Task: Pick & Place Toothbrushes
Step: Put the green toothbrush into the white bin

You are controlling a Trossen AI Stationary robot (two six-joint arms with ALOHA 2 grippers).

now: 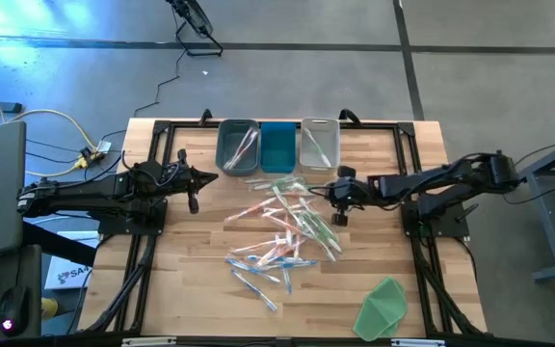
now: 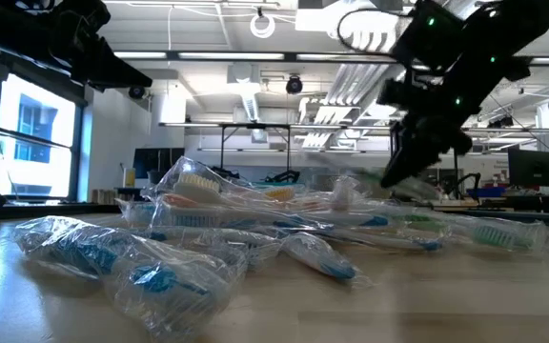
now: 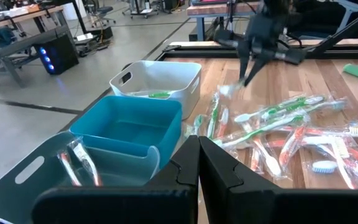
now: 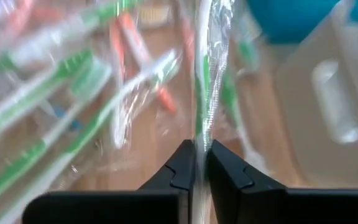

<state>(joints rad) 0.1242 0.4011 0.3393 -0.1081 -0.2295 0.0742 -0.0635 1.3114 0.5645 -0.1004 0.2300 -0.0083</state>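
My left gripper (image 1: 194, 183) hangs closed and empty over the left of the worktop (image 1: 181, 280), near the grey bin (image 1: 237, 146). The wrapped toothbrushes (image 1: 282, 236) lie heaped mid-worktop, with the teal bin (image 1: 277, 146) and white bin (image 1: 320, 145) on the far side. My right gripper (image 1: 337, 204) is clamped on a wrapped green toothbrush (image 4: 205, 87) at the heap's right edge.

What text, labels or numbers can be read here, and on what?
"SA": start of a print on the white box on the floor beside the table; rest too small to read.
Wrappers of the toothbrushes, including the one in the right tool: too blurred to read.
Bins: no labels seen.
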